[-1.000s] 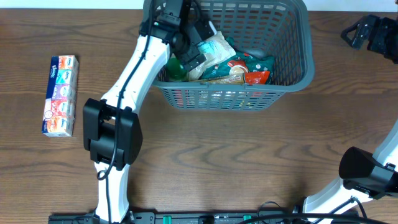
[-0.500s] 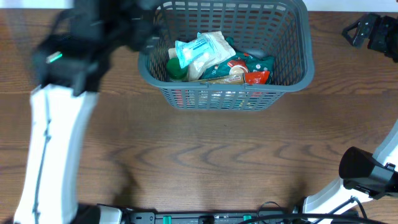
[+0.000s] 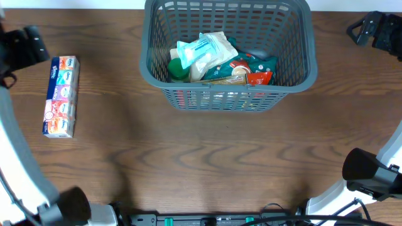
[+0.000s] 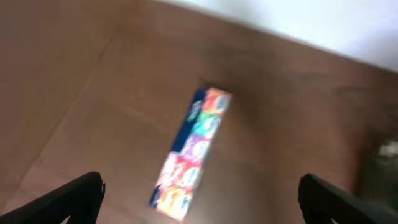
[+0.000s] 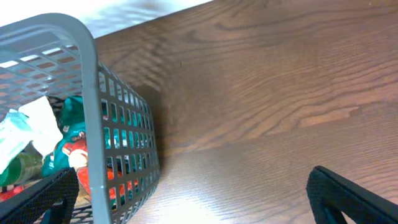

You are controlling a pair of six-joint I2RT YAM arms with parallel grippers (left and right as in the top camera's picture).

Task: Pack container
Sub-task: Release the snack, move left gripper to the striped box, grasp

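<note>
Left pincer (image 4: 199, 190) of mine hangs released, its two dark fingers spread wide at the lower corners of my wrist view with nothing between them. It is above the far left part of the table (image 3: 207, 163). The container (image 3: 300, 63) stands well off to its right, at the far middle of the table. The right pincer (image 5: 186, 186) is likewise released and empty, fingers wide apart, out at the far right. The container is to its left, with a strip of bare wood between them. From that wrist I see one rounded corner of the grey lattice wall and the thick rim.

The tissue pack (image 4: 193, 149) lies flat on the wood under my left pincer, well apart from the container. It is a long pack with its long side running near to far. It shows a row of coloured panels in orange, teal, purple and red with a blue edge. There is print on it, which reads Kleenex overhead, but it is too blurred from the wrist to read.

Inside the container a white and teal pouch (image 3: 204, 50) lies on top, tilted. A green bottle (image 3: 178, 69) sits at the left and a red packet (image 3: 259, 76) at the right, amid other wrappers. Their labels are too small to read. Nothing lies on the table between the tissue pack and the container.
</note>
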